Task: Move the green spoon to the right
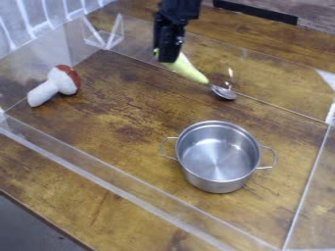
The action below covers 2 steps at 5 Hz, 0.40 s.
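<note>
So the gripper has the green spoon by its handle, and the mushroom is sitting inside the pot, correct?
Not quite. The gripper does hold the green spoon by its handle, but the mushroom lies on the table at the left, well apart from the pot, which is empty. The camera view shows this.
</note>
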### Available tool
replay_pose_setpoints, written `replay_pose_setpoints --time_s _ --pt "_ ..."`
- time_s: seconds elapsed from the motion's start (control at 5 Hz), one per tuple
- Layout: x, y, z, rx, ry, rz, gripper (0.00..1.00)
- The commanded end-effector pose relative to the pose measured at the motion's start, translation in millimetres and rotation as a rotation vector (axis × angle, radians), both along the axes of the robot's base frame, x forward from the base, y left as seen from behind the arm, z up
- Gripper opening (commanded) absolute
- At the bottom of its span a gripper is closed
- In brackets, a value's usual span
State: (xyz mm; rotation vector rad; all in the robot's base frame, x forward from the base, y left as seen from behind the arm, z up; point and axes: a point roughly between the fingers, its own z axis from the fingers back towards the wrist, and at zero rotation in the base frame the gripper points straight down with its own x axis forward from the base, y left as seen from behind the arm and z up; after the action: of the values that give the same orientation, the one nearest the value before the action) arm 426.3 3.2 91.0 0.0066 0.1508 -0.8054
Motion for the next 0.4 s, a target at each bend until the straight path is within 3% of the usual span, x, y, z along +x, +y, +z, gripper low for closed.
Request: replay_pose_setpoints --time_s 0.0,0.2 --pt "20.1 -41.2 30.5 -0.004 -0.089 -0.186 0.00" --pt "28.5 -61.2 28.8 -0.014 -0.091 -0.327 0.00"
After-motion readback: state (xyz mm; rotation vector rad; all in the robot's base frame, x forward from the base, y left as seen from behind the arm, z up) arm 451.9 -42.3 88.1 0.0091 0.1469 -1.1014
